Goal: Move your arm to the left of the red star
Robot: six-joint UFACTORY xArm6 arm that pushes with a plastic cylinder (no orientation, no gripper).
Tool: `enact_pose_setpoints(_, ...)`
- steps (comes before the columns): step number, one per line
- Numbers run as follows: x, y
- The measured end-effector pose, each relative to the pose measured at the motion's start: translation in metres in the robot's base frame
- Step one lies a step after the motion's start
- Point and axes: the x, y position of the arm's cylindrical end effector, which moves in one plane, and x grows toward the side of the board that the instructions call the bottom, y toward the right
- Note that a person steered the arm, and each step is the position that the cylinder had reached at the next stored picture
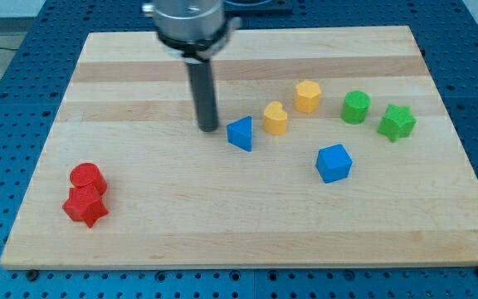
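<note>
The red star [85, 207] lies near the board's lower left corner, touching a red cylinder [87, 177] just above it. My tip [208, 128] rests on the board near the middle, far up and to the right of the red star. A blue triangular block [241, 133] sits just right of my tip, a small gap apart.
A yellow heart-like block [275, 119] and a yellow hexagon [308, 96] lie right of the blue triangle. A green cylinder [356, 107] and a green star [397, 123] sit at the right. A blue cube [334, 163] lies below them. The wooden board [139, 232] rests on a blue perforated table.
</note>
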Motion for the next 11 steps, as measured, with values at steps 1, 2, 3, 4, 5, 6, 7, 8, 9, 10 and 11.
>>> enact_pose_setpoints(1,0.035,0.011)
enact_pose_setpoints(2,0.051,0.035)
enact_pose_setpoints(3,0.051,0.022)
enact_pose_setpoints(4,0.064,-0.002)
enact_pose_setpoints(5,0.064,0.009)
enact_pose_setpoints(6,0.064,0.011)
enact_pose_setpoints(7,0.038,-0.038)
enact_pose_setpoints(8,-0.012,-0.115)
enact_pose_setpoints(9,-0.02,-0.222)
enact_pose_setpoints(10,0.01,-0.266)
enact_pose_setpoints(11,0.047,-0.263)
